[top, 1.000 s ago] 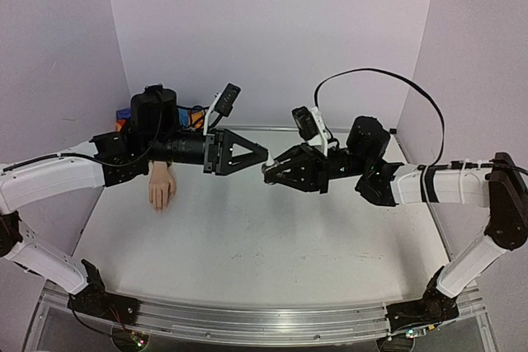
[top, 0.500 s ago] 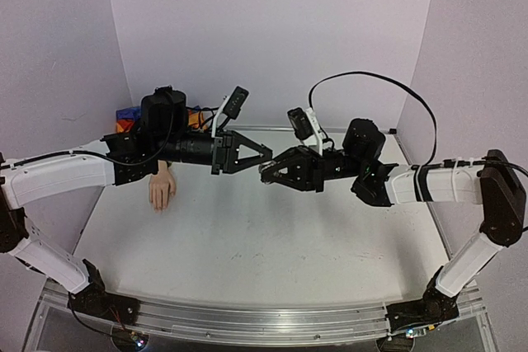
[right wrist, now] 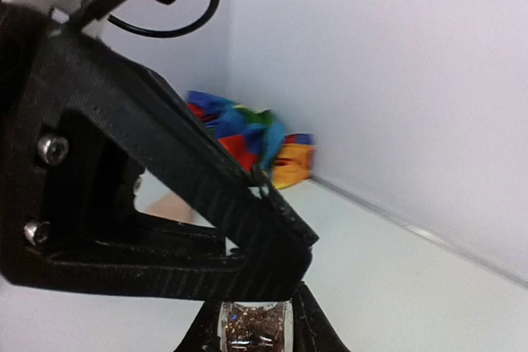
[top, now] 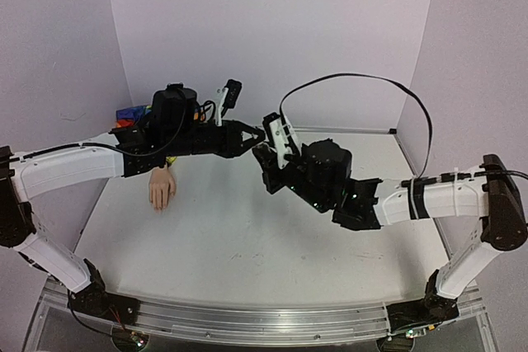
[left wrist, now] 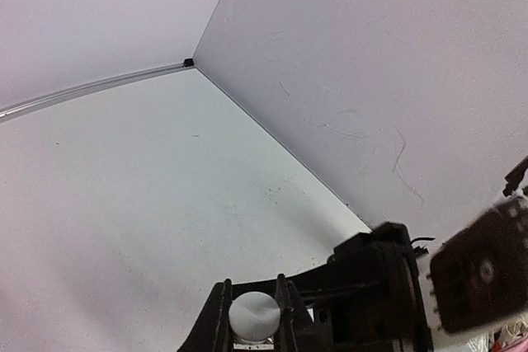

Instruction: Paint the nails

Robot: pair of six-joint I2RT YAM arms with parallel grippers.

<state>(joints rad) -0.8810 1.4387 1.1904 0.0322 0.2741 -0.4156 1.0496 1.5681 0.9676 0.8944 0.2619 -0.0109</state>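
mannequin hand [top: 162,188] on table [top: 247,245] at left, sleeve [top: 125,113] behind it

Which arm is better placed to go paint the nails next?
Left, probably: the left end effector grips the white cap and the mannequin hand lies near that arm; the right end effector holds the bottle.

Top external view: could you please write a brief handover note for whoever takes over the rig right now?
Left gripper: fingers shut on the round white cap.
Right gripper: fingers shut on the small glass bottle of brown glitter polish, mid-air.
Pale mannequin hand with rainbow-striped sleeve lies on the white table, far left, untouched.
Done: bottle lifted, gripped by both.
To do: uncap, paint the nails; they are too small to judge here.
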